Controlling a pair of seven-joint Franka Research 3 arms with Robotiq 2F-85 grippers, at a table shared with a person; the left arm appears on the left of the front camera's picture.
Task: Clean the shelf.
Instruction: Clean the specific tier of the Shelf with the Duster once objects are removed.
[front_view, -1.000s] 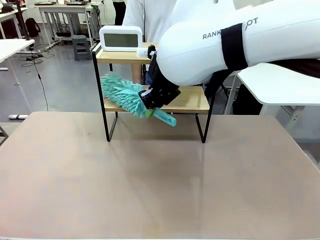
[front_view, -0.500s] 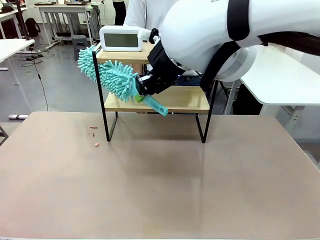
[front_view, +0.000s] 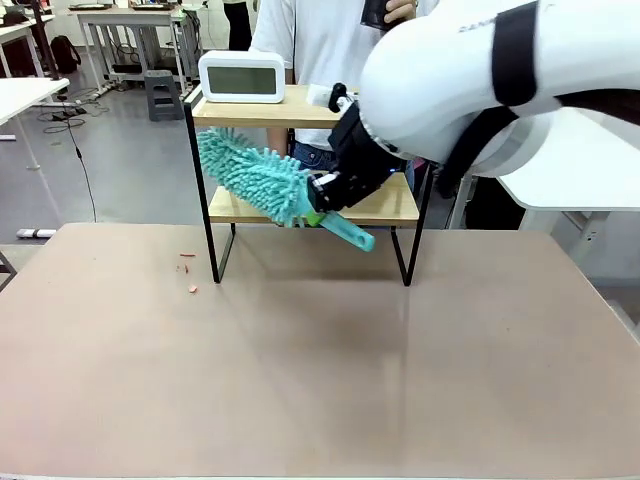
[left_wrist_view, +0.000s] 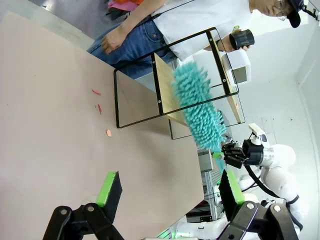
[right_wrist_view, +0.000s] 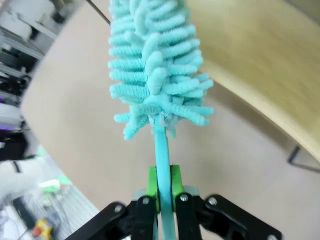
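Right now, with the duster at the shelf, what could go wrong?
The duster, held by its thin handle in the right gripper, reaches close under the top board; an upward sweep could knock the clock at the shelf's left end. Crumbs lie on the table; more sweeping may scatter debris there.
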